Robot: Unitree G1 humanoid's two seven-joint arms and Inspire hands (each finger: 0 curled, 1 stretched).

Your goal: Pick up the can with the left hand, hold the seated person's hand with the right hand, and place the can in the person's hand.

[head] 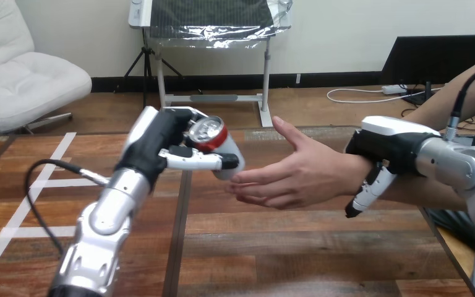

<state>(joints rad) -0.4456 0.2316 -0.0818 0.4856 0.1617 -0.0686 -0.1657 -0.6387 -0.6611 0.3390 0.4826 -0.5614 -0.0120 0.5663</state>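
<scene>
– Red rim, silver top, pale body: that's the can (213,137). Where is it?
– Off the counter (321,247), up in the left robot hand (156,145). Its fingers (195,161) are curled round the can's body from the near side, so it is grasped. The can is tilted, with the top turned up and toward the camera.
– And the person's hand (297,173)?
– It comes in from the view's right, open, thumb up, fingers stretched toward the can. It is raised above the counter and holds nothing.
– Gap between the can and the person's fingertips?
– Very little. The can's lower end is just beside them; touching or not, cannot tell. The can is not in the palm.
– Right robot hand (388,148)?
– It sits over the person's wrist (362,170), white shell upward, touching it. Clasping or only resting there, cannot tell.
– Arms?
– The left forearm (105,223), silver, rises from the bottom edge at the view's left. The right forearm (451,164) enters from the right edge, alongside the person's arm.
– Counter surface?
– Wooden planks, brown, with a dark seam running below the left robot hand.
</scene>
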